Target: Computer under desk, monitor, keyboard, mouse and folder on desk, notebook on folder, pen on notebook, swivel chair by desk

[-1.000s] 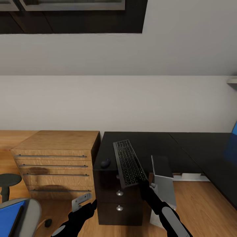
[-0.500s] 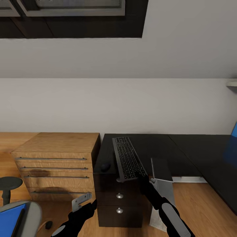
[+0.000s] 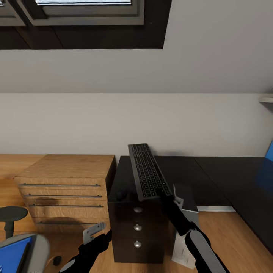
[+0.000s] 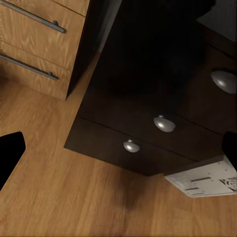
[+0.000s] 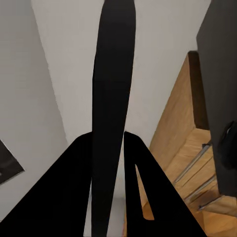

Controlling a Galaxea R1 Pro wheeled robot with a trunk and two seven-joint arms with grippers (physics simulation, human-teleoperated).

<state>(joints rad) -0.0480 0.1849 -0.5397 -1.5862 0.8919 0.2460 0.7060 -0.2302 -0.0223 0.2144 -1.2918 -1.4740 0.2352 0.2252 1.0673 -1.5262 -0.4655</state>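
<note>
My right gripper [image 3: 163, 198] is shut on the near end of the slim black keyboard [image 3: 146, 171]. The keyboard hangs tilted over the left end of the black desk [image 3: 212, 176], its far end raised toward the wall. In the right wrist view the keyboard [image 5: 113, 98] runs edge-on between the fingers. The black mouse [image 3: 120, 195] lies on the desk beside it, partly hidden. The grey-white computer [image 3: 186, 222] stands on the floor under the desk. The blue folder [image 3: 13, 254] lies on the grey swivel chair [image 3: 39, 247] at lower left. My left gripper [image 3: 99, 232] hangs open and empty before the desk drawers.
A light wood cabinet [image 3: 66, 182] with bar handles stands against the desk's left side. The desk drawers carry round silver knobs [image 4: 164, 123]. A blue shape [image 3: 269, 151] shows at the right edge above the desk. Wood floor lies below.
The right gripper has lifted the keyboard and tipped its far end up off the desk. The camera has tilted up a little. The left arm has held still.
</note>
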